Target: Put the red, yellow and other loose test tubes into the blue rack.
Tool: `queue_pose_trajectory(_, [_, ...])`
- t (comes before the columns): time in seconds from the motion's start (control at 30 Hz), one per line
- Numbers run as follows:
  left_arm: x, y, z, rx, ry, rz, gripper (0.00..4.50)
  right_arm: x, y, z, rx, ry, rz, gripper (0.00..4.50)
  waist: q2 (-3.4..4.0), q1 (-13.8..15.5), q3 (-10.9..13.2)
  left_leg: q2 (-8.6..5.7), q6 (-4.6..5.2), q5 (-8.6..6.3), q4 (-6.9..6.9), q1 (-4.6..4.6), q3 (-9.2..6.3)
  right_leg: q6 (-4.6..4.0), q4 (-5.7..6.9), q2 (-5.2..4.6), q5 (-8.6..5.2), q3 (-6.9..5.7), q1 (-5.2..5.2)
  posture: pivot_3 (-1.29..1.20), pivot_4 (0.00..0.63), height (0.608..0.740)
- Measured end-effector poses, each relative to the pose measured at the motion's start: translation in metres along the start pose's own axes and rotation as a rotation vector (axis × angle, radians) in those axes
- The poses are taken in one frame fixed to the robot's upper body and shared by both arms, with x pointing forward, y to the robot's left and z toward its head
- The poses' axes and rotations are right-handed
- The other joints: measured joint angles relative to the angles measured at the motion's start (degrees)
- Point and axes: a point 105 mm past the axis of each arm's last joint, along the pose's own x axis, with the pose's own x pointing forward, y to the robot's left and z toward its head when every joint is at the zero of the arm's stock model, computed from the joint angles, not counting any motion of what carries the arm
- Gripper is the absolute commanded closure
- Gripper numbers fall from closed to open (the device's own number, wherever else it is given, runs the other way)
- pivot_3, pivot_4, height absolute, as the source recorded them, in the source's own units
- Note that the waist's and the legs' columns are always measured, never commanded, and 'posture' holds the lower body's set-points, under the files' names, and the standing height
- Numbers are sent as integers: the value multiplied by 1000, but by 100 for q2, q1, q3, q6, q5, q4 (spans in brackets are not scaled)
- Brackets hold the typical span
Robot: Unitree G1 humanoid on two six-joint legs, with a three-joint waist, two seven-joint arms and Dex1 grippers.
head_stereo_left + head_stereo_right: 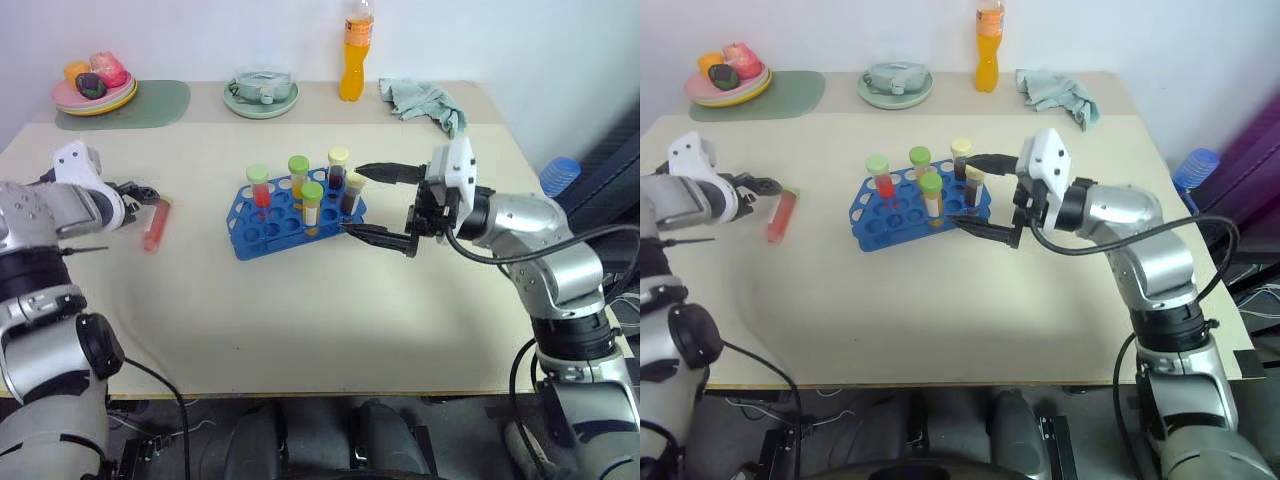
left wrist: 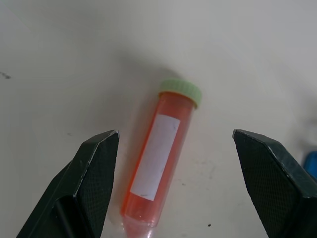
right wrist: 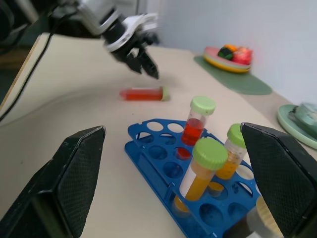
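the loose red test tube (image 1: 155, 226) is seen lying flat left of the blue rack (image 1: 290, 215), lengthwise between the partly open, empty left end effector (image 2: 173, 163), far nearer than the open, empty right end effector (image 1: 385, 205).

Light was bright, even and diffuse from overhead; shadows on the table (image 1: 300, 300) were soft and faint. No strong glare. Right wrist view had the left gripper (image 3: 141, 59) motion-blurred and far dishes soft. The tube (image 2: 161, 153) was sharp, shadow faint beside it.

Left end effector (image 1: 148, 194) partly open, empty; right end effector (image 1: 375, 204) agape, level.
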Motion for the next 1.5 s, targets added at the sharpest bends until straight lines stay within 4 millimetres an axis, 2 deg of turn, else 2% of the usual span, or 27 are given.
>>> queue_pose_trajectory(0.13, [13,2,-10,-2,87,44,740,2,-2,7,-26,16,32,41,-5,6,3,0,0,0,1,-3,16,0,1,0,0,0,-4,0,150,740])
queue_pose_trajectory(0.43, [28,6,-24,-22,165,110,740,1,-4,8,-25,32,40,41,-15,46,9,0,0,0,4,-12,18,0,3,0,0,0,-14,0,150,740])
queue_pose_trajectory(0.67, [31,1,-16,-27,166,147,740,2,-4,8,-19,26,41,41,-21,127,12,0,0,0,7,-18,20,1,2,0,0,-1,-18,0,150,740])
queue_pose_trajectory(0.93, [30,-11,1,112,115,151,740,2,-3,7,-6,29,43,41,-22,118,13,-1,0,0,13,-36,23,1,6,1,0,-2,-36,0,150,740])
queue_pose_trajectory(1.13, [36,-3,-7,178,145,168,740,2,0,7,-8,31,40,41,-22,118,13,0,0,0,15,-39,23,1,6,0,0,-2,-38,0,150,740])
queue_pose_trajectory(1.5, [39,2,-8,218,137,177,740,2,5,4,6,36,38,41,-22,118,13,0,0,0,18,-44,21,1,7,0,0,-3,-42,0,150,740])
